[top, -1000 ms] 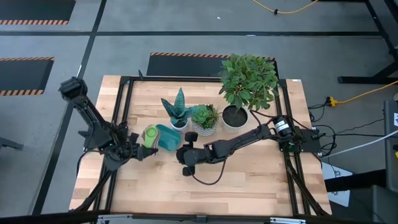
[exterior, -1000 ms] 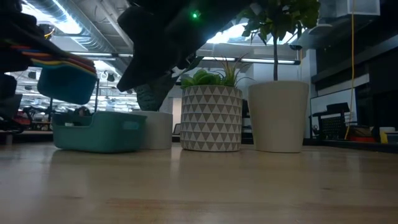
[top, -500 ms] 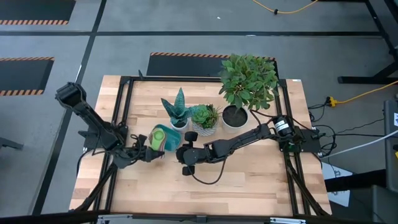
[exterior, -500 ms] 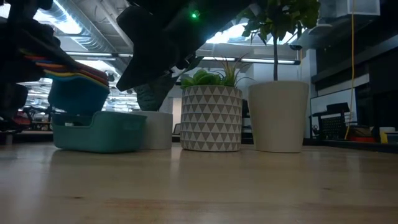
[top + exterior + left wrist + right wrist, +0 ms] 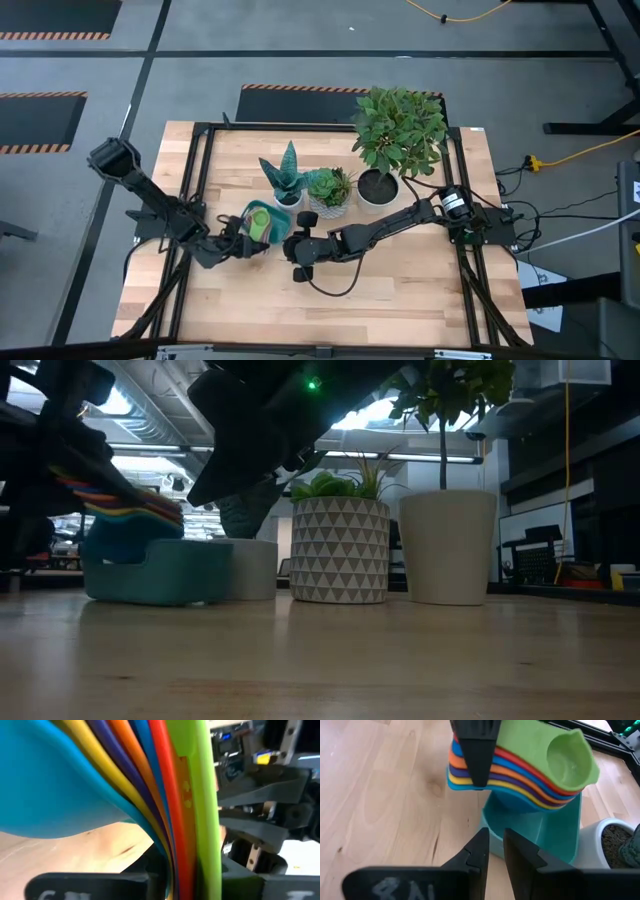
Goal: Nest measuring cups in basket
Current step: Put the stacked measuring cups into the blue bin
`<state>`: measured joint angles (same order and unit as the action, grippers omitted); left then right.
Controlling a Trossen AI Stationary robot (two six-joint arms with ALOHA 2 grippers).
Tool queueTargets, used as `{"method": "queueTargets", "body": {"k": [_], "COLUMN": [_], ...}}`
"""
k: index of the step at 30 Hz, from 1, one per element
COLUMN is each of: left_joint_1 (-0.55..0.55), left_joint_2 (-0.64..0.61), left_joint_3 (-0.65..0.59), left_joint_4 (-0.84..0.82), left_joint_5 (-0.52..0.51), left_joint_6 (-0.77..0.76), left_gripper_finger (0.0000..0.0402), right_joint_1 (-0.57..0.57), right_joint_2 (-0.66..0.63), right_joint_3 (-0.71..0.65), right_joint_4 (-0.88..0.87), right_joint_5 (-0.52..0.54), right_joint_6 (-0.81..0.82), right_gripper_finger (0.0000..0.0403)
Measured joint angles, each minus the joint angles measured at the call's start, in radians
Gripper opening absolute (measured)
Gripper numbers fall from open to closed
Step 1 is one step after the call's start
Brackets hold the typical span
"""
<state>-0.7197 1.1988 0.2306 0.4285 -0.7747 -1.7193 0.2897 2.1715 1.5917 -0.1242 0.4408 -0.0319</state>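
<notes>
Holding the nested measuring cups point(image 5: 520, 762) by their handles, left gripper point(image 5: 236, 246) jaws clamped, bowls partly down inside the basket point(image 5: 160, 572). Release remains. Right gripper point(image 5: 492, 851) nearby, jaws narrowly parted, empty.

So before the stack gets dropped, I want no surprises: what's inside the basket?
The nested measuring cups, held by the left gripper, dip into the basket. Its visible floor looks bare; the part beneath the cups is hidden.
</notes>
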Motion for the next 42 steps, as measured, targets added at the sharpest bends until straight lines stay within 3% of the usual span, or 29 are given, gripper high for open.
{"method": "queueTargets", "body": {"k": [5, 29, 42], "left_joint_1": [0.027, 0.034, 0.034], "left_joint_2": [0.000, 0.000, 0.000], "left_joint_3": [0.000, 0.000, 0.000], "left_joint_4": [0.000, -0.001, -0.002], "left_joint_5": [0.063, 0.074, 0.112], "left_joint_6": [0.001, 0.001, -0.006], "left_gripper_finger": [0.0053, 0.0075, 0.0151], "right_joint_1": [0.000, 0.000, 0.000], "right_joint_2": [0.000, 0.000, 0.000], "right_joint_3": [0.000, 0.000, 0.000], "right_joint_4": [0.000, 0.000, 0.000], "right_joint_5": [0.000, 0.000, 0.000], "right_joint_6": [0.000, 0.000, 0.000], "right_gripper_finger": [0.0062, 0.0062, 0.0062]}}
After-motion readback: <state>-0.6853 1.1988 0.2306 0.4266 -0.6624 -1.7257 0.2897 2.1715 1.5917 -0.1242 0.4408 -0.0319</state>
